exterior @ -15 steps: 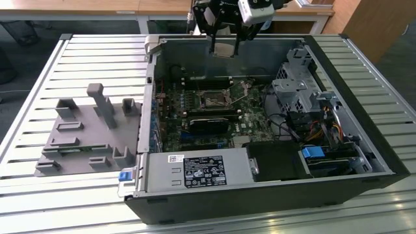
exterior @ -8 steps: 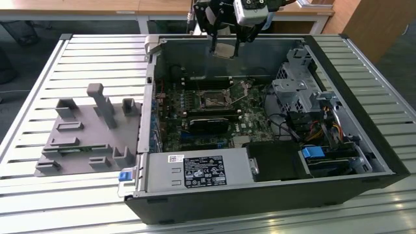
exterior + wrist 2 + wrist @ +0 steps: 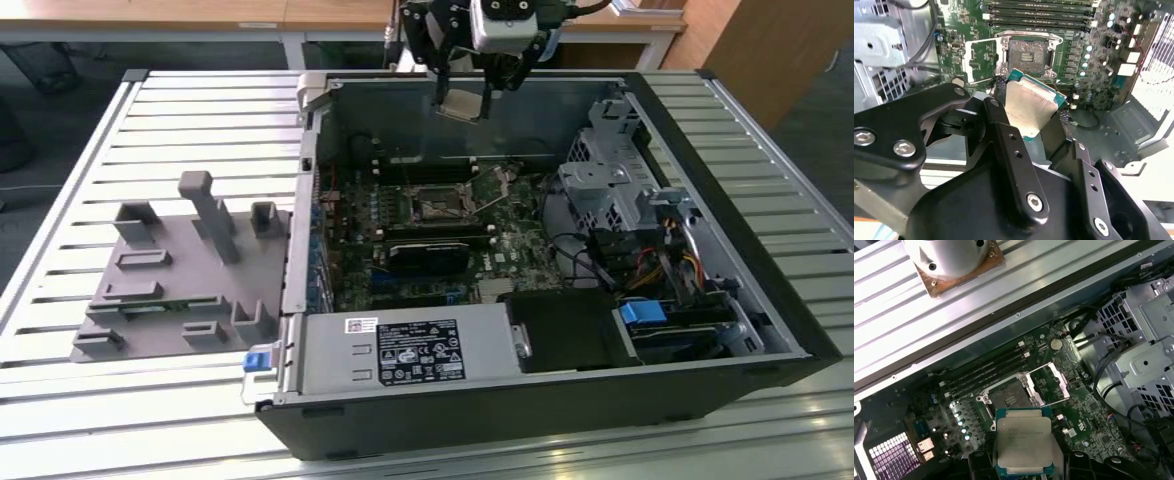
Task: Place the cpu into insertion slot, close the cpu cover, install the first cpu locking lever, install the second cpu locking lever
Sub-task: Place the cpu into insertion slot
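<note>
While the cpu hangs over the open computer case, it is clamped between the two black fingers of the gripper, its silver-grey top facing the first wrist view. It is held slightly tilted and well above the insertion slot, touching nothing on the green board. In the exterior view it shows against the inner face of the case's rear wall, high above the slot. The slot itself lies bare, a dark square inside a silvery rim. The cpu cover stands flipped open, hinged at one edge of the slot, so its square opening lies beside the socket, not over it. Along a neighbouring edge of the slot run the long black memory slots. Beyond the cover, farther from the slot, stands a perforated metal drive cage with dark cables near it. Outside the case, to the exterior view's left of the slot, a grey fixture tray rests on the slatted table.
</note>
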Robot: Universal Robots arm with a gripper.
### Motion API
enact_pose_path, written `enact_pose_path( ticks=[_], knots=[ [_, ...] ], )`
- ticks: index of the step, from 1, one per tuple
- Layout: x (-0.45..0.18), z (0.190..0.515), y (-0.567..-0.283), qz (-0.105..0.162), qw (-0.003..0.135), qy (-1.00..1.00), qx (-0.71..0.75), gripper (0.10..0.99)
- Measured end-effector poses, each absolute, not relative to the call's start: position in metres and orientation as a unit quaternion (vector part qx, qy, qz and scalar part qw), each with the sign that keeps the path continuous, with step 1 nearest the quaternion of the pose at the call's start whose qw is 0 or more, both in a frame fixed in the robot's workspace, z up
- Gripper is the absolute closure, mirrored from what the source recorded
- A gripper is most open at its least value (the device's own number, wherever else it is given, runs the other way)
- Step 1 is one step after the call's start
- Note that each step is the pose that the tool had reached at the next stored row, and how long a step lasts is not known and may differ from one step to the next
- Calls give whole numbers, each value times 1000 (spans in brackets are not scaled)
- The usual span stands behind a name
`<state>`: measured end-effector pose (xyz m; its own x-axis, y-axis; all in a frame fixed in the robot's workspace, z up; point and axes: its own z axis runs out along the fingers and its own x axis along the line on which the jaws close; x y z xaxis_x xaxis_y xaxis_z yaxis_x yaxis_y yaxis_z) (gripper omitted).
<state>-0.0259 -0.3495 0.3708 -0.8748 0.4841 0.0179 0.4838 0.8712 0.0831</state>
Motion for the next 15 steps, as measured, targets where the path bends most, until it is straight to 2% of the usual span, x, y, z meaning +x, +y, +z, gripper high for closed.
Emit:
enact_pose_path(
  ticks=[15],
  knots=[
    [-26,368,-349,40,7,931,363,561]
  ],
)
